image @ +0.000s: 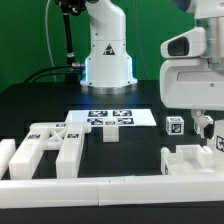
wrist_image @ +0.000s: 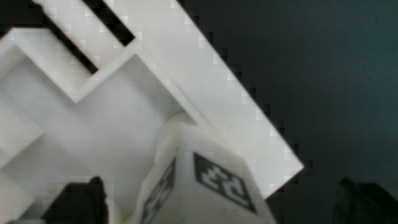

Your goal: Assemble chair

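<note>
Two fingers (wrist_image: 80, 203) spread wide: my claw (image: 206, 128) is open, gripping nothing! A tagged chair leg (wrist_image: 210, 178) sits right between them, a dark gap showing beside it, with the white chair frame (wrist_image: 125, 90) just beyond on the dark table (wrist_image: 329, 60).

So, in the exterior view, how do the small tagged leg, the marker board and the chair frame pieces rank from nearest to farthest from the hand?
From the hand:
1. tagged leg, just to the exterior view's left of it.
2. marker board, mid-table.
3. chair frame pieces, far on the exterior view's left.
</note>
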Robot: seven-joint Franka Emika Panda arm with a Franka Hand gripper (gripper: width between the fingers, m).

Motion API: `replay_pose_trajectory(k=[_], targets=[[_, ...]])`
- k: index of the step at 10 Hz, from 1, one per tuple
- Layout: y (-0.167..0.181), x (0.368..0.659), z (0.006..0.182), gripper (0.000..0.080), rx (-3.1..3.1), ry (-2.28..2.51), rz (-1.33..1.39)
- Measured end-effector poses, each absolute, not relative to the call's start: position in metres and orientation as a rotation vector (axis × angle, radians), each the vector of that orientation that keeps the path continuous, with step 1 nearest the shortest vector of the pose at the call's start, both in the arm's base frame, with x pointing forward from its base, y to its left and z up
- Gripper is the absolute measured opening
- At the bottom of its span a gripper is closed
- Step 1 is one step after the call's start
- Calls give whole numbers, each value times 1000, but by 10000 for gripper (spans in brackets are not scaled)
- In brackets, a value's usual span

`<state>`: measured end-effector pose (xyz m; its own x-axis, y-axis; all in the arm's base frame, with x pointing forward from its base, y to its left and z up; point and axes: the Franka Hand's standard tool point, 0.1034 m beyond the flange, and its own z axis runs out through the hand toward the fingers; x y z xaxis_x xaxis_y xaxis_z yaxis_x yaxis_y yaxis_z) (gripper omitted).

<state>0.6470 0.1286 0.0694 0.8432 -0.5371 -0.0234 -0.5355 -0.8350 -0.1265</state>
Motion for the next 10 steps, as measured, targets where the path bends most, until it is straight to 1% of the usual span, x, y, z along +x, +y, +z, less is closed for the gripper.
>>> replay_pose_trajectory(k=[3, 4, 5, 6, 7, 9, 10], targets=[[126, 647, 69, 649, -2988, 470, -47], [123, 649, 70, 649, -3054, 120, -70], [119, 652, 71, 649, -3067, -133, -82], [116, 652, 70, 649, -3064, -222, -75], [115, 652, 70, 649, -3065, -197, -75], [115, 652, 70, 386, -3066, -161, -74], [116, 652, 70, 386, -3067, -59, -70]])
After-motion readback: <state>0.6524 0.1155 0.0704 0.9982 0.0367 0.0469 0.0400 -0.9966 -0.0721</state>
